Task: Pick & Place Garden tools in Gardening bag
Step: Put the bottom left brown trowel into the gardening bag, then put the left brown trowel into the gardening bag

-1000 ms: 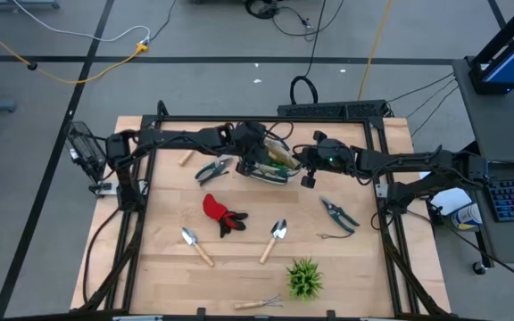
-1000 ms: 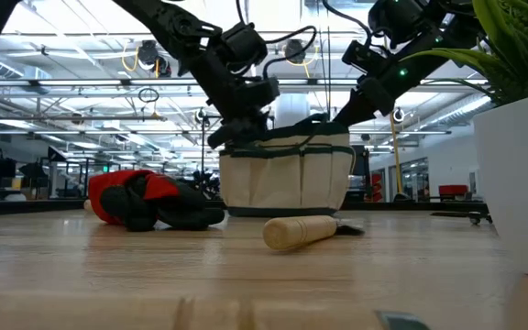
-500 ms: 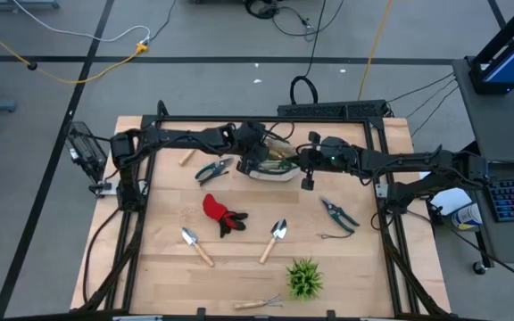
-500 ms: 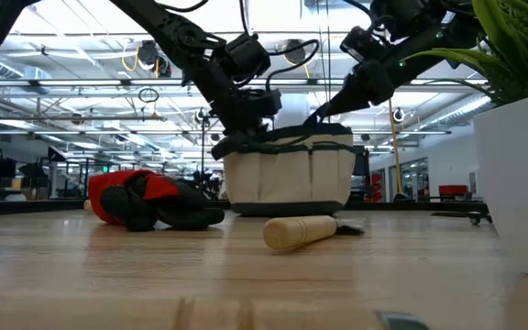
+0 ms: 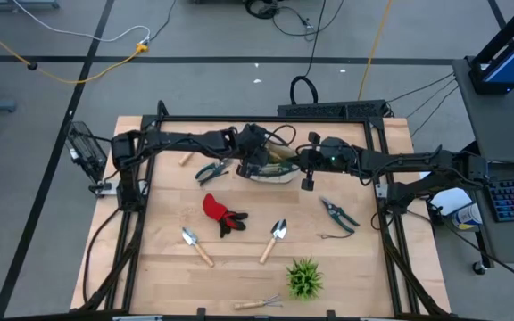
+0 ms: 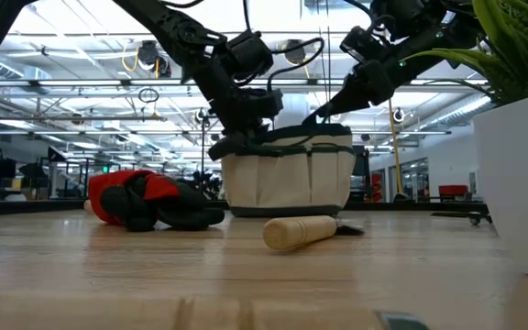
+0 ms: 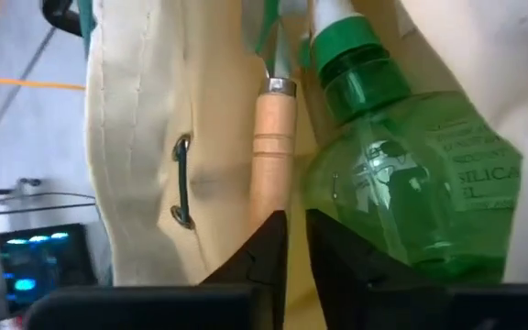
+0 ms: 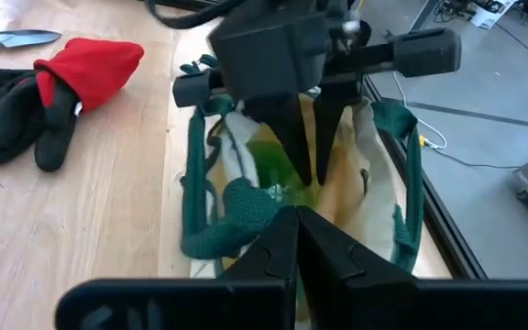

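**Both grippers met at the cream gardening bag**

The gardening bag (image 6: 287,179) sat toward the far middle of the wooden table (image 5: 239,267). It was a small, soft tote of cream fabric with stitched outer pockets, dark green trim along its mouth and green loop handles.

The left gripper (image 8: 299,160) reached down into the bag's open mouth, its two dark fingers (image 7: 264,252) standing only a narrow gap apart. Just beyond their tips lay a smooth, pale wooden tool handle (image 7: 271,156) with a metal collar, beside a clear green plastic bottle (image 7: 401,183) with a green cap. Whether the fingers pinched the handle could not be made out.

The right gripper (image 8: 296,243) had its fingers pressed together on a green loop handle (image 8: 236,220) at the bag's rim.

On the open table lay a red-and-black glove (image 5: 221,214), soft and crumpled, two silver trowels (image 5: 275,239) with wooden handles, two pairs of dark-handled pruning shears (image 5: 338,212), and a small rake (image 5: 259,303) near the front edge. A green spiky plant (image 5: 304,278) stood close by the rake.

The bottle's label was cut off and only partly readable.
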